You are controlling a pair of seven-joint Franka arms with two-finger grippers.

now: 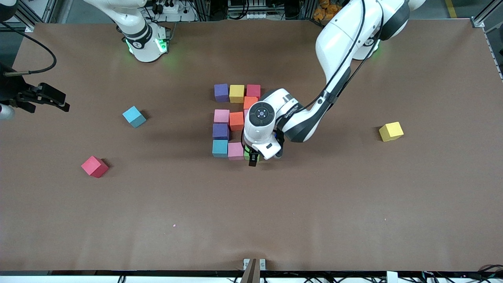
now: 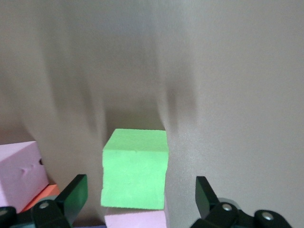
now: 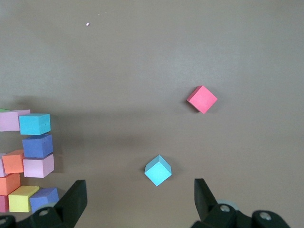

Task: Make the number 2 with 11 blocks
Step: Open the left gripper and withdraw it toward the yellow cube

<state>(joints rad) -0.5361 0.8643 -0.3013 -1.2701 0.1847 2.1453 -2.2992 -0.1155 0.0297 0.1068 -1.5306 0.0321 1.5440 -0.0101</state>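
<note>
- The number 2 (image 1: 235,122) sits near the middle of the table (image 1: 251,220), a little toward the edge where the arms are mounted, built of small matte foam cubes that touch side to side.
- Its row nearest the arms' edge reads purple, yellow, red; an orange cube sits under the red one, then a row of pink, orange and pink, then a purple cube, and the row nearest the front edge is light blue, pink and the green block (image 2: 135,168).
- The green block is mostly hidden under the left gripper (image 1: 254,159) in the front view; in the left wrist view it rests on the table against the pink block (image 2: 135,219), with the dark fingers (image 2: 73,197) spread wide on either side and clear of its faces.
- The right gripper (image 1: 47,98) hangs over the table's edge at the right arm's end, fingers wide apart and holding nothing; that arm waits.
- Three loose cubes lie apart from the digit: a light blue block (image 1: 134,116) and a red block (image 1: 94,166) toward the right arm's end, the red one nearer the front edge, and a yellow block (image 1: 391,131) toward the left arm's end.
- A broad bare band of table runs along the front edge, and both front corners are open.
</note>
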